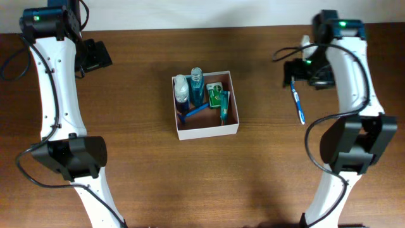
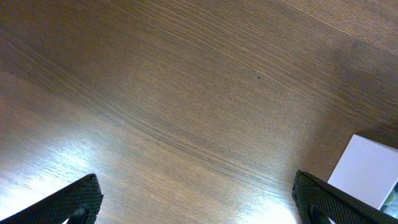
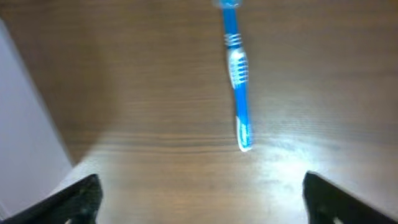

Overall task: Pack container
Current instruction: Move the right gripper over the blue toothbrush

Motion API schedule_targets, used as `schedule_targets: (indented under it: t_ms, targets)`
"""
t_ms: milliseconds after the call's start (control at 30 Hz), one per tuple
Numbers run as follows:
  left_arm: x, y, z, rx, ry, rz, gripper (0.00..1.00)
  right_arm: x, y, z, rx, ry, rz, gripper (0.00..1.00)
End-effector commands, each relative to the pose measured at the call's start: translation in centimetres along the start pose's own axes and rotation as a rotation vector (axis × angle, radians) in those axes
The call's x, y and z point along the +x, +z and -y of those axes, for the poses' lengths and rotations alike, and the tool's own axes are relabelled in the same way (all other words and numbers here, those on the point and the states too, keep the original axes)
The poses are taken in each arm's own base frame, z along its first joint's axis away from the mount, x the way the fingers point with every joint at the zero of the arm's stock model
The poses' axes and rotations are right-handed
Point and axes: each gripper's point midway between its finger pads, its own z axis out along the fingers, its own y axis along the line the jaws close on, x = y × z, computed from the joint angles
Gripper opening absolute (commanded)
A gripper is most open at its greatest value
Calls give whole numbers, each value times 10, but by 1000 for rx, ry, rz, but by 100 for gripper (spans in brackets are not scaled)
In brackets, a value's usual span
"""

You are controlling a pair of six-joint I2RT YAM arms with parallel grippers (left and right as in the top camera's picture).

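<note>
Overhead, the container (image 1: 209,131) is sitting mid-table, the toothbrush (image 1: 298,104) lying outside it; left wrist: the left gripper (image 2: 199,202) is hanging spread over the table (image 2: 186,93); right wrist: the right gripper (image 3: 199,199) is gaping just by the toothbrush, seemingly readying a pickup.

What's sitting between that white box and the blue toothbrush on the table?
Nothing: only bare wooden table separates the container from the toothbrush, as the overhead view shows.

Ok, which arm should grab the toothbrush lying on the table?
Right. The toothbrush lies just ahead of the open right gripper; the left gripper is far off, beyond the box.
</note>
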Motion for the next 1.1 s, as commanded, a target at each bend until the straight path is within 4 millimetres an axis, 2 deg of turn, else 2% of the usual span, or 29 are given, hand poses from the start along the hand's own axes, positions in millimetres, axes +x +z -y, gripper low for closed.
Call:
schedule_targets:
  t_ms: [0, 100, 267, 367, 533, 833, 1067]
  targets:
    - [0, -3, -1, 1, 6, 3, 99, -2, 22, 21, 14, -48, -47, 99]
    - [0, -3, -2, 0, 6, 4, 99, -2, 39, 29, 9, -45, -83, 97]
    - [0, -3, -2, 0, 6, 4, 99, -5, 60, 28, 2, -131, -111, 97]
    - [0, -3, -2, 0, 6, 4, 99, -7, 81, 30, 4, -160, -137, 97]
    - [0, -3, -1, 1, 6, 3, 99, 0, 109, 31, -4, -171, -207, 97]
    - [0, -3, -2, 0, 6, 4, 99, 6, 131, 35, 19, -167, -261, 87]
    - [0, -3, -2, 0, 6, 4, 99, 5, 133, 35, 22, -146, -258, 79]
